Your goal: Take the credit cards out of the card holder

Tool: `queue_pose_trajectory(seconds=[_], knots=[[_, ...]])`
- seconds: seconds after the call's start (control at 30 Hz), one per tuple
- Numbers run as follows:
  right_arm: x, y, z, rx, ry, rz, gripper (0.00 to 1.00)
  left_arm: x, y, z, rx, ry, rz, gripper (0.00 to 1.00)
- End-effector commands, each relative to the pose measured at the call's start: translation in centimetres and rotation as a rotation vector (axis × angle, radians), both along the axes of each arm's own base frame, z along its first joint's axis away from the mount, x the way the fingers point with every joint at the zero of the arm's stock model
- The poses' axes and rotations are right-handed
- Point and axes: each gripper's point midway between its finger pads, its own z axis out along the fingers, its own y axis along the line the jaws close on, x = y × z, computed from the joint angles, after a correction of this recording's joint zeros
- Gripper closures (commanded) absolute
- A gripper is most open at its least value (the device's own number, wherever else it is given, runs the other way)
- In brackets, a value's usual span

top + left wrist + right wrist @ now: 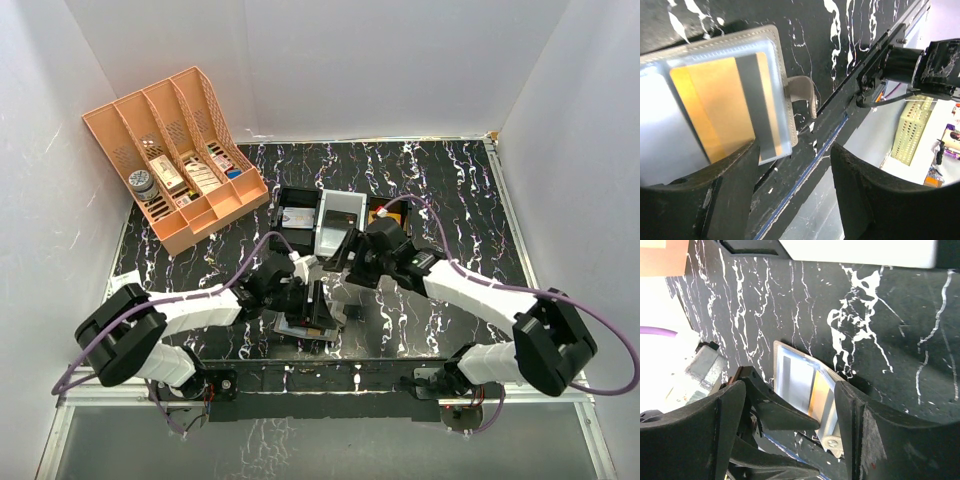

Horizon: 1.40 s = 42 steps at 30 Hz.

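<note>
The card holder (715, 95) lies open and flat on the black marbled table near the front edge. An orange credit card (725, 110) with a dark stripe sits in its clear inner sleeve. The closing tab (802, 95) sticks out at the side. My left gripper (795, 200) is open right over the holder's near corner, with one finger (725, 195) overlapping that corner and nothing between the jaws. My right gripper (790, 440) is open behind the holder (800, 377). From above, only the left gripper is over the holder (303, 330).
A black three-compartment tray (296, 195) stands behind the grippers with a pale flat card (338, 225) in its left part. The orange lattice organiser (175, 160) holding small items is at the back left. The table's front rail (840, 125) runs just beside the holder.
</note>
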Motion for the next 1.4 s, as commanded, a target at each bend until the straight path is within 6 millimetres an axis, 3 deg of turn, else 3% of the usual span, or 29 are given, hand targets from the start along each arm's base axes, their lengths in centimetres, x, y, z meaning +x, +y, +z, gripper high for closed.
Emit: queue_pose_trajectory(seconds=[0.0, 0.27, 0.5, 0.57, 0.67, 0.97, 1.37], knots=[[-0.4, -1.0, 0.7, 0.030, -0.024, -0.005, 0.32, 0.4, -0.6, 1.4, -0.016, -0.047, 0.025, 0.43], [-2.5, 1.6, 1.8, 0.184, -0.003, 0.154, 0.56, 2.4, 3.9, 2.8, 0.121, -0.200, 0.212, 0.45], [-3.7, 3.8, 2.1, 0.212, 0.000, 0.268, 0.67, 3.0, 5.7, 2.6, 0.184, -0.210, 0.305, 0.45], [-4.3, 4.3, 1.0, 0.185, 0.029, 0.291, 0.69, 3.3, 5.9, 2.7, 0.193, -0.217, 0.319, 0.45], [-4.6, 3.5, -1.4, 0.103, 0.077, 0.260, 0.71, 3.5, 5.6, 2.9, 0.188, -0.226, 0.314, 0.45], [-7.1, 0.6, -8.4, -0.053, 0.207, 0.268, 0.73, 2.8, 2.2, 2.3, 0.136, -0.169, 0.150, 0.42], [-7.5, -1.5, -11.5, -0.149, 0.248, 0.201, 0.76, 2.1, 2.9, -1.0, 0.230, -0.097, 0.132, 0.43]])
